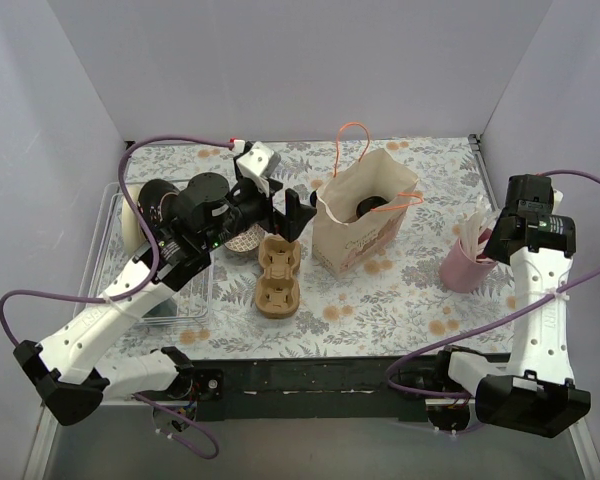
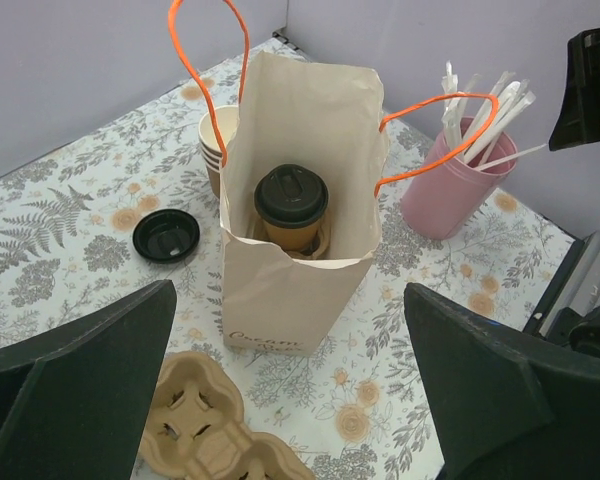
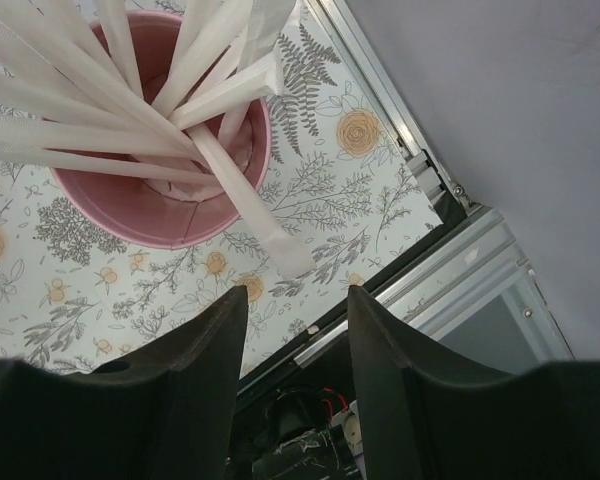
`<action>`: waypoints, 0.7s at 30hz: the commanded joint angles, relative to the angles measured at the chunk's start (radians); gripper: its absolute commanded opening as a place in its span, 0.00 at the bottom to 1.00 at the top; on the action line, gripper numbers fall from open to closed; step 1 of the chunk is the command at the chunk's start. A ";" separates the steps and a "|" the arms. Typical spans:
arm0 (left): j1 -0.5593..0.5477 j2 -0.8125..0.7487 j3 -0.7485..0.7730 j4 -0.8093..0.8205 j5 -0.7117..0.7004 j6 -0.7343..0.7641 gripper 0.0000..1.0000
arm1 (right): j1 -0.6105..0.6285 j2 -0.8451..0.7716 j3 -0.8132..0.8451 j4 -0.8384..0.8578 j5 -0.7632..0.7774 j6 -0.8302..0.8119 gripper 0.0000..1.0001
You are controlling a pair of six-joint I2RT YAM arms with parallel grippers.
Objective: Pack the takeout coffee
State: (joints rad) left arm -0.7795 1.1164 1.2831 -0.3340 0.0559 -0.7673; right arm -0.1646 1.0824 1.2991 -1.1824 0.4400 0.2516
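The takeout coffee, a tan cup with a black lid, stands upright inside the open paper bag with orange handles; from above its lid shows in the bag's mouth. My left gripper hovers open just left of the bag, with nothing between its fingers. My right gripper is over the pink cup of wrapped straws at the right. Its jaws stand apart, and one straw's end lies just ahead of the gap, not gripped.
A brown pulp cup carrier lies in front of the left gripper. A stack of lidless cups stands behind the bag, and a loose black lid lies beside it. A clear bin sits far left. The table's metal rail runs close by the pink cup.
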 commanded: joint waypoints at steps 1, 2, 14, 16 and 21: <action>0.005 -0.055 -0.005 0.010 -0.019 0.028 0.98 | -0.030 0.002 -0.030 0.085 -0.035 -0.029 0.52; 0.005 -0.055 -0.005 0.009 -0.019 0.029 0.98 | -0.035 0.005 -0.040 0.116 -0.049 -0.037 0.50; 0.005 -0.041 -0.001 0.007 -0.036 0.051 0.98 | -0.047 0.021 -0.090 0.182 -0.087 -0.034 0.42; 0.005 -0.038 -0.001 0.010 -0.036 0.053 0.98 | -0.050 0.025 -0.098 0.182 -0.078 -0.037 0.42; 0.005 -0.043 -0.001 0.007 -0.039 0.056 0.98 | -0.052 0.028 -0.113 0.204 -0.089 -0.034 0.38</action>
State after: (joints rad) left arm -0.7795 1.0847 1.2827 -0.3309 0.0326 -0.7284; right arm -0.2104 1.1126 1.1942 -1.0267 0.3523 0.2279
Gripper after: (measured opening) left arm 0.982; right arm 0.400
